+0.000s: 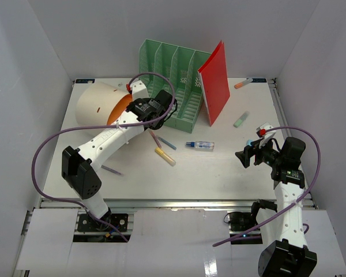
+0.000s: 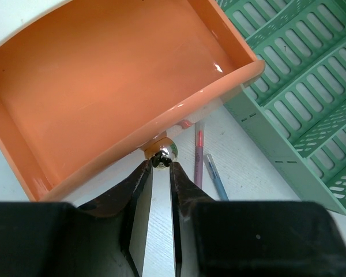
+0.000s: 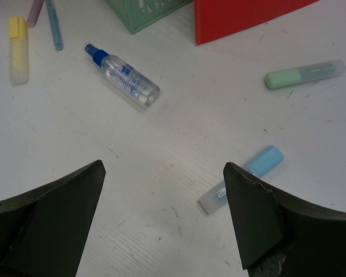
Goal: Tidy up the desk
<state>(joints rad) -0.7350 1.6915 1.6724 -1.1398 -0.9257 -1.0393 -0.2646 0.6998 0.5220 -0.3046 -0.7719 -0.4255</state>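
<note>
Top external view showed the desk [image 1: 219, 179] as a large white rectangle that filled the floor between the white walls, directly in front of both arm bases. Its long axis ran from left to right, and its near long edge with the thin metal rail faced the arms. At the far left lay a beige cylinder [image 1: 95, 104] on its side, with its orange end turned to the right, toward a green file rack [image 1: 173, 86]. A red folder [image 1: 216, 81] leaned on the right side of the rack. The left gripper [image 1: 155, 109] reached between the cylinder and the rack. In the left wrist view its fingers [image 2: 139, 190] stood close together, with only a narrow gap, and the tips were pressed on both sides of a small shiny knob [image 2: 164, 151] under the rim of the orange drawer [image 2: 104, 81]. A pink pen [image 2: 199, 156] and a blue pen [image 2: 216, 179] lay on the desk just behind the knob, beside the rack. The right gripper [image 1: 246, 156] hovered over the right part of the desk with its fingers spread wide and nothing between them. The right wrist view showed below it a spray bottle [image 3: 124, 75], a yellow highlighter [image 3: 18, 49], a green highlighter [image 3: 304, 74] and a light blue marker [image 3: 242, 179], which lay just beside the right finger.
</note>
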